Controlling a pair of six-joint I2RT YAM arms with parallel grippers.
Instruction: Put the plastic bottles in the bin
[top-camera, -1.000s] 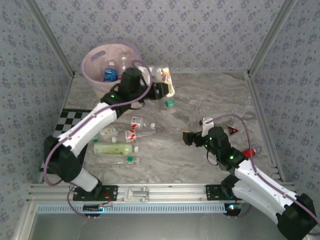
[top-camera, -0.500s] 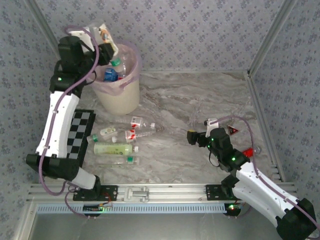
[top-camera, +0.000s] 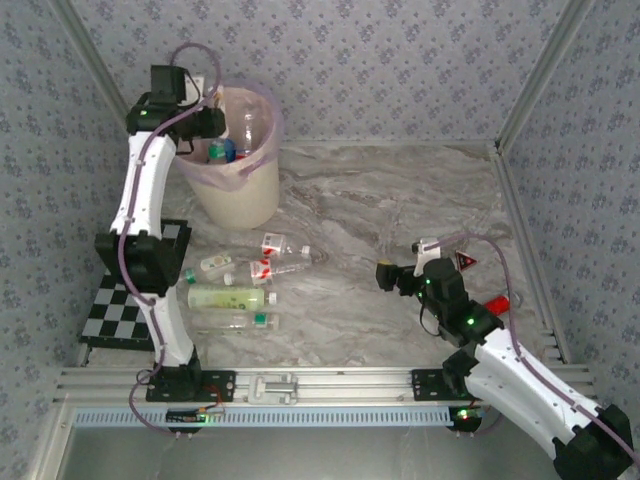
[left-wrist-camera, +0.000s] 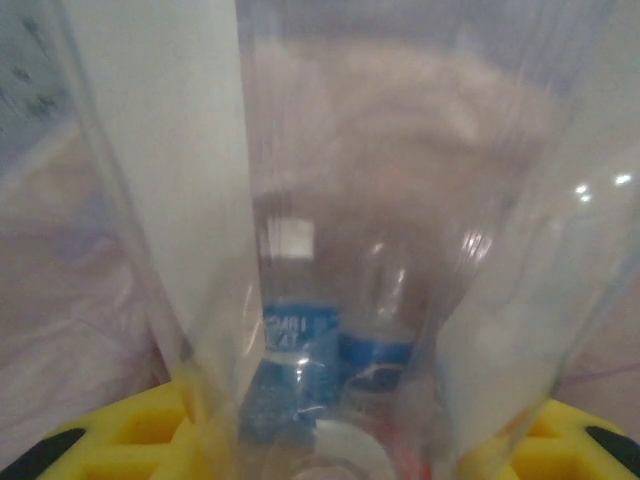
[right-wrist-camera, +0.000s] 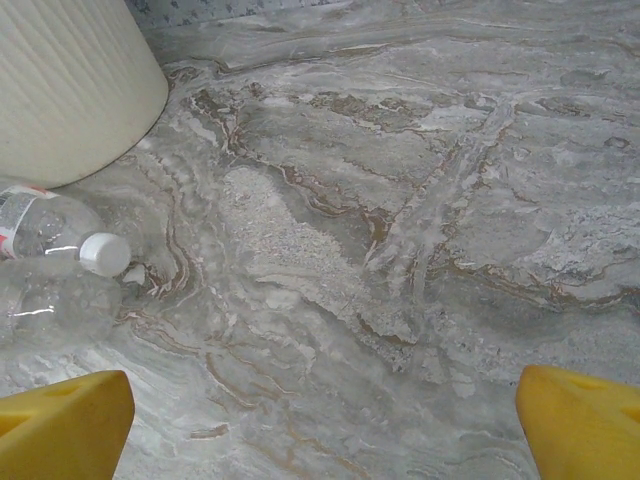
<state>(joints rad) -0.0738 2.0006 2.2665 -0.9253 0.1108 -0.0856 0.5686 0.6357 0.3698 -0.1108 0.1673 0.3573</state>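
**Plastic going in, one drop not yet made**

From the top view, the left gripper (top-camera: 207, 125) is seen raised to the mouth of the bin (top-camera: 245, 200), which stands at the far left of the table (top-camera: 400, 190). Blue-labelled bottles (top-camera: 224, 150) are seen inside it. Several loose bottles (top-camera: 270, 268) lie on the marble between the arms, a pale green bottle (top-camera: 230, 297) among them. The right gripper (top-camera: 385, 275) is held low, well apart from them.

From the left wrist, a clear bottle (left-wrist-camera: 340, 200) is seen clamped between the yellow fingers (left-wrist-camera: 110, 435), above the bin's contents.

From the right wrist, the jaws are seen spread wide with nothing between them; a white-capped bottle (right-wrist-camera: 45, 235) lies near the bin's wall.

If the clear bottle is released off-centre, the rim or liner could be struck and the bottle sent back to the table. The bin could also be nudged by a gripper kept so close to its edge.

Half a second ago the left gripper was held higher, left of the rim; it has since been brought down and inward. A second ago that arm was stretched high over the table. The right arm has hardly been shifted, and the loose bottles have not been moved.
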